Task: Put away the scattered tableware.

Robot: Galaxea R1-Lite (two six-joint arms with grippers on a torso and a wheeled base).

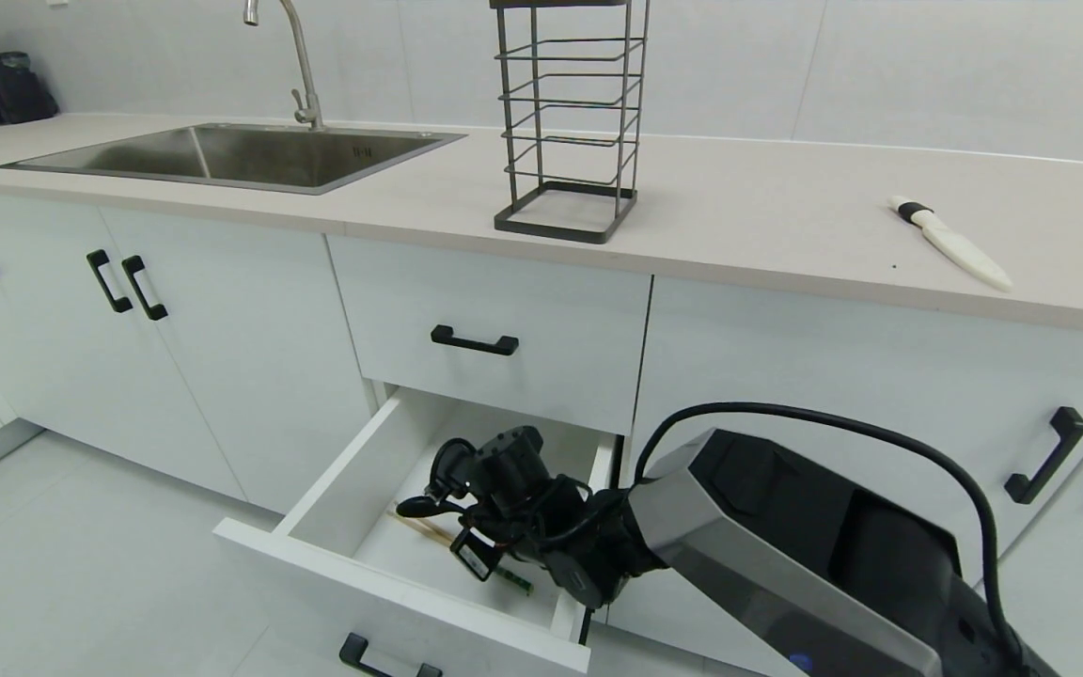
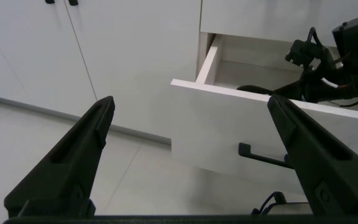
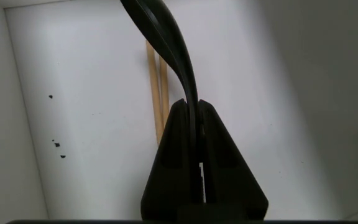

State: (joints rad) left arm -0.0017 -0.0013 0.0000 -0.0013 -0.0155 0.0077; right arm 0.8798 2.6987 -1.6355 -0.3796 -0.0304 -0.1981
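Smooth white drawer (image 1: 344, 489): right jaws pinch a curved black spoon (image 3: 166, 37).

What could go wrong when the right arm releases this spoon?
The spoon is pinched by its thin handle in the right gripper, above the chopsticks. Released here, it may land across them and knock them askew. The wrist sits low over the open drawer, so lifting out could catch the upper drawer.
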